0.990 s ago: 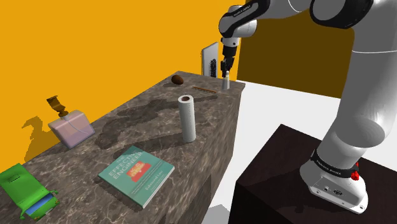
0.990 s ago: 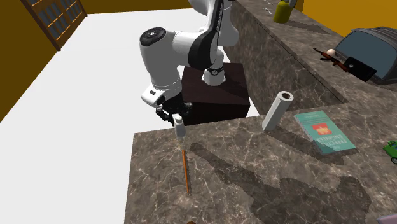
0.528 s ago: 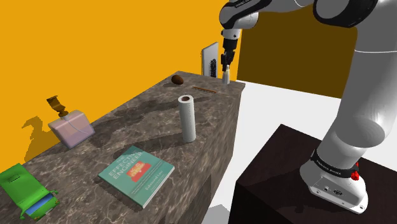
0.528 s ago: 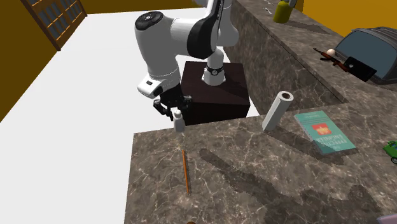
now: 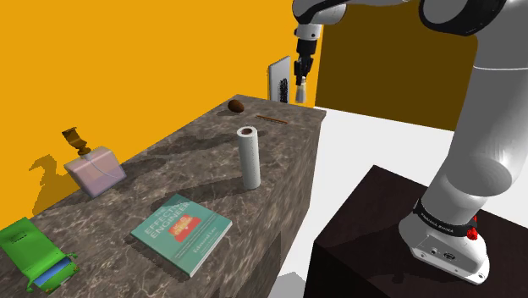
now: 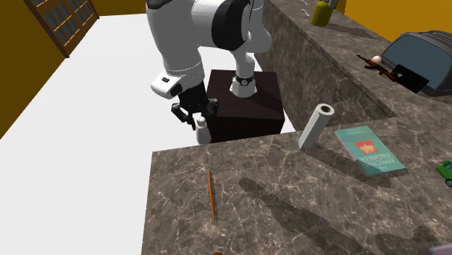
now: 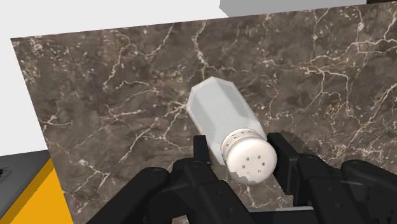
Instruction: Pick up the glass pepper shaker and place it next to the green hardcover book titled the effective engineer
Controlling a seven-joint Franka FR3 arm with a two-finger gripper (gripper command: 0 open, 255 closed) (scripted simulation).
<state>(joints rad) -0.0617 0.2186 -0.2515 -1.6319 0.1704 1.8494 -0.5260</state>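
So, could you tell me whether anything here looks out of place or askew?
Nothing stands out. The shaker is clasped in the jaws, held clear of the counter; the roll stands upright and the book lies flat, nothing spilled.

Bare counter [image 6: 290, 195] runs to the book [image 6: 369, 150] — only the upright roll [image 6: 314, 127] stands near the way, perhaps just aside.

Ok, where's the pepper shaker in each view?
Shoulder view: shaker top centre, in the gripper above the far corner of the counter.
Second exterior view: shaker left of centre, at the counter's edge nearest the arm.
Wrist view: shaker clasped between the fingers.
Shared landmark: dark marble counter.
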